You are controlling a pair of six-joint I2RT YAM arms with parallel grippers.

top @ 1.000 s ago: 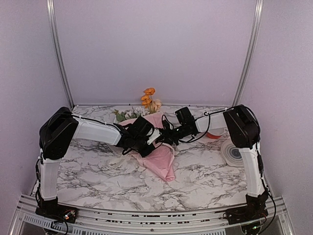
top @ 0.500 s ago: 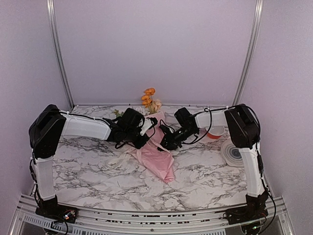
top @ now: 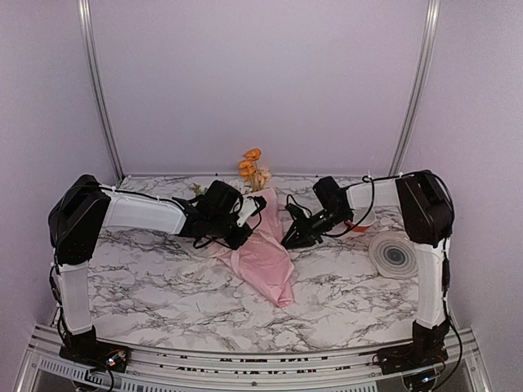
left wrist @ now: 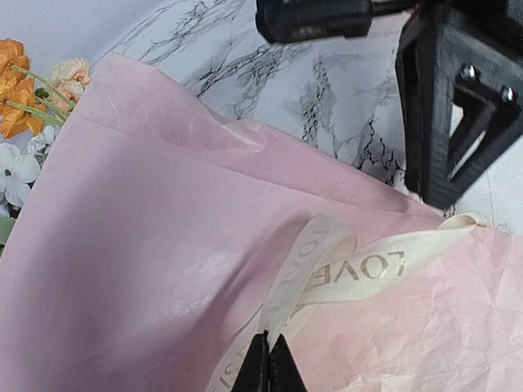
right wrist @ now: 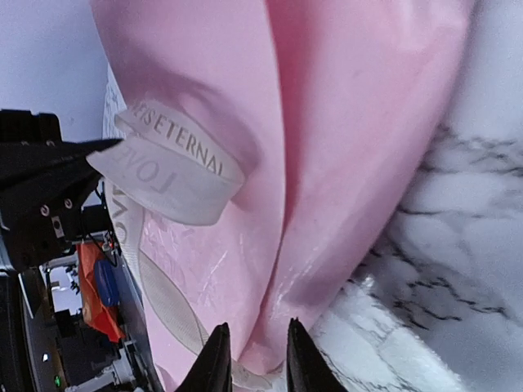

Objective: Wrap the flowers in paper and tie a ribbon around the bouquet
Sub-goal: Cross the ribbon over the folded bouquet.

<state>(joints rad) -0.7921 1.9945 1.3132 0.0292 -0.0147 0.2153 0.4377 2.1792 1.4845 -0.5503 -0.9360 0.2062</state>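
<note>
Well, the left gripper is squeezed tight, and it looks to be pinching the ribbon right at its tips. I think it holds on so the ribbon cannot slide off while the tying goes on. From those tips the ribbon runs away over the paper and makes one floppy loop. It ends just beside the right gripper — so its long way goes from one gripper over to the other, crossways to the bundle.

The right gripper has its two fingers a little apart, with nothing held between them (pink paper and a bit of the ribbon show past the gap). It sits low, just beside the edge of the paper. That is likely so it can reach in for the loose end.

The bouquet lies flat on the surface, between the two grippers. Its long way runs from far to near, a bit slanted. The flowers stick out on the far side of the left gripper, and the thin end points the other way, toward the near edge. Lying flat like this lets the ribbon cross its middle.

The knot does not look done yet — the loop is loose.
</note>
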